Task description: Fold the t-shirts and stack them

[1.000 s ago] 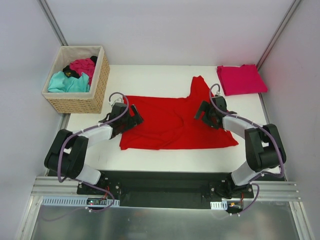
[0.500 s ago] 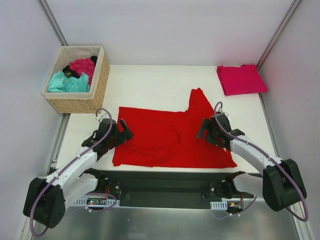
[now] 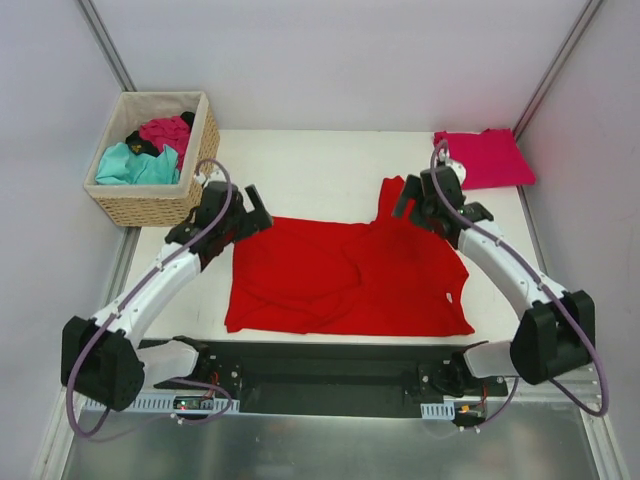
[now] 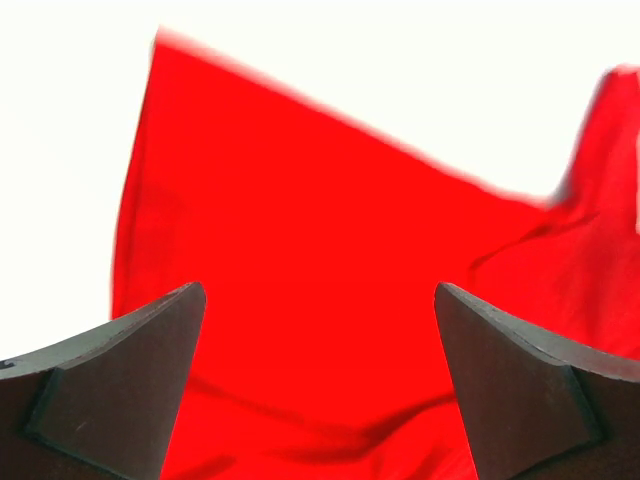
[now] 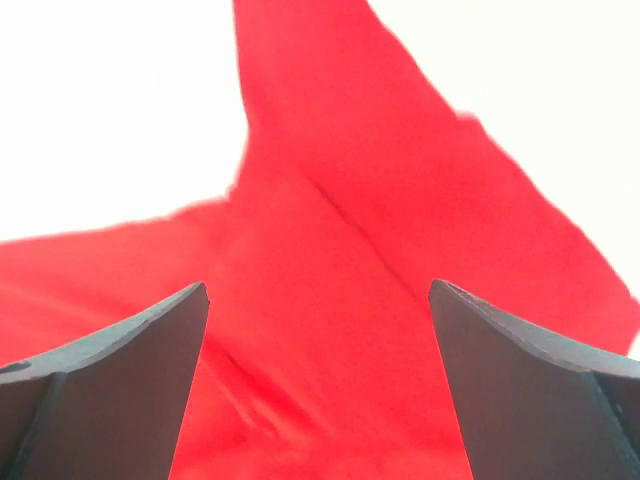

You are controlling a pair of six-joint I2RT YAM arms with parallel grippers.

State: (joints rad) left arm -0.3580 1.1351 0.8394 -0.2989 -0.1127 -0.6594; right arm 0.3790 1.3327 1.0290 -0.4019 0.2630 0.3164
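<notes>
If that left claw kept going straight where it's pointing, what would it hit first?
Most likely the bright red t-shirt: the left gripper, open, aims at the cloth near its far left corner. How high it hangs above the shirt is unclear.

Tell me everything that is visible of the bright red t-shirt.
The bright red t-shirt is plain soft cloth, lying spread on the white table before the arms. It forms a rough rectangle, with one sleeve pointing to the far side at its right end. Creases run through its middle, and a small white mark shows near its right edge. The left gripper and right gripper, both open, hang over its far corners; whether they touch it I cannot tell.
</notes>
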